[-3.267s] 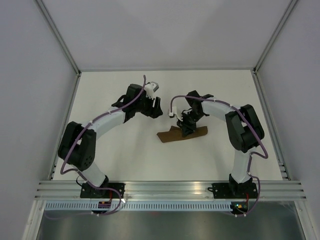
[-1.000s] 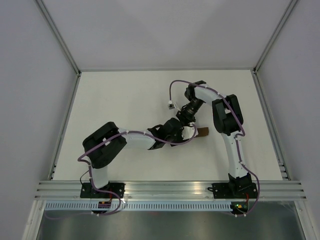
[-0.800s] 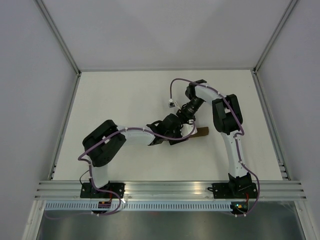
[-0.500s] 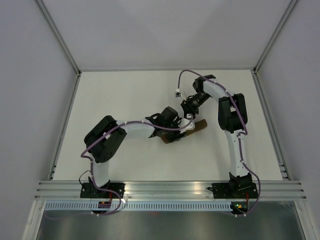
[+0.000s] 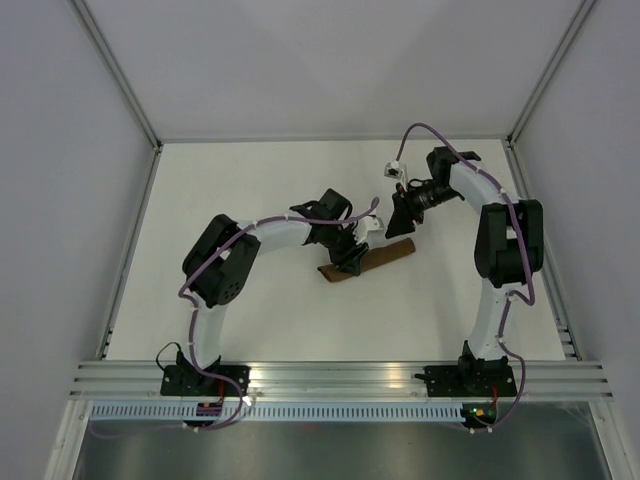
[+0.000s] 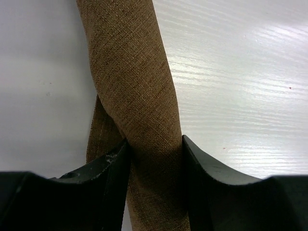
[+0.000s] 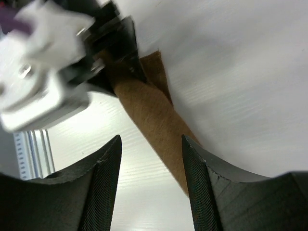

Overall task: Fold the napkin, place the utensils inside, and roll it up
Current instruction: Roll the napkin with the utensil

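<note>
The napkin, rolled into a slim brown tube, lay slanted near the middle of the white surface, with its right end farther away than its left. The left jaws were closed on the roll near its left end, with a finger pressed against each side of the cloth. The right jaws stood open and empty just to the far side of the roll's right end, not touching it.
</note>
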{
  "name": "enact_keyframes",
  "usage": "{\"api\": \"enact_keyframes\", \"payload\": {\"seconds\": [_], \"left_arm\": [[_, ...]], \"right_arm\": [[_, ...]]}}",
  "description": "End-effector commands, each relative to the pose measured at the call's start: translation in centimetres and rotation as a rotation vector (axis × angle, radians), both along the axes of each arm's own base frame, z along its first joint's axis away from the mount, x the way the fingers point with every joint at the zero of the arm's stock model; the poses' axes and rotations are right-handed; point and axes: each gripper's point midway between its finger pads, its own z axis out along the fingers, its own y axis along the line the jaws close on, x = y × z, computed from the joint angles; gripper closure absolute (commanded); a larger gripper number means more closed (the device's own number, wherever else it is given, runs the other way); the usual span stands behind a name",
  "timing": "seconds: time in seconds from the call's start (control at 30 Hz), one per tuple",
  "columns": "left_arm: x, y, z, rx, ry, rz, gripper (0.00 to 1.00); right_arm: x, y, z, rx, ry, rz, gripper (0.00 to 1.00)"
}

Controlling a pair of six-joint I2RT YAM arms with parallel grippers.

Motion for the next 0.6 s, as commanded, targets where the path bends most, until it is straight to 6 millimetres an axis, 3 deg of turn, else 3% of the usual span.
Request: {"api": "enact_keyframes", "payload": {"seconds": [0.0,0.03,0.07,0.13,0.17,0.23,0.27,0.3,0.33,0.37,0.4,0.57], "left_arm": [[-2.8,0.8,-1.2,0.028,0.209,-0.030,0.50],[-3.0,1.1,-1.3,0.040,0.237,-0.029,0.50],[-2.9,0.8,-1.5,0.040,0.246,-0.035,0.49],[-3.3,1.1,-1.9,0.053,0.290,-0.041,0.49],[-3.1,0.9,-1.7,0.050,0.291,-0.045,0.49],[-3.2,0.9,-2.4,0.061,0.313,-0.051,0.49],[-3.2,1.0,-2.4,0.065,0.322,-0.054,0.49],[-3.3,1.0,-2.7,0.072,0.332,-0.054,0.49],[-3.1,1.0,-2.7,0.071,0.335,-0.054,0.49],[-3.3,1.0,-2.7,0.073,0.344,-0.057,0.49],[-3.3,1.1,-2.9,0.076,0.351,-0.058,0.49],[-3.2,1.2,-2.8,0.066,0.390,-0.056,0.49]], "right_arm": [[1.3,-0.2,1.0,0.011,-0.309,-0.002,0.41],[1.4,-0.7,2.3,-0.016,-0.396,-0.018,0.41],[1.2,-0.9,1.1,-0.027,-0.443,-0.030,0.39],[1.0,-1.2,2.0,-0.062,-0.546,-0.053,0.39],[0.5,-1.3,1.0,-0.072,-0.581,-0.055,0.36],[0.4,-1.6,1.4,-0.136,-0.693,-0.057,0.35],[-0.3,-1.7,0.1,-0.164,-0.722,-0.048,0.33],[-0.8,-0.9,-0.2,-0.179,-0.761,-0.016,0.33],[-0.2,-1.2,0.5,-0.228,-0.854,-0.026,0.32],[-1.5,-1.1,-1.1,-0.251,-0.852,-0.002,0.31],[-2.2,-0.1,-1.5,-0.253,-0.881,0.033,0.31],[-3.3,0.8,-2.8,-0.313,-1.016,0.081,0.30]]}}
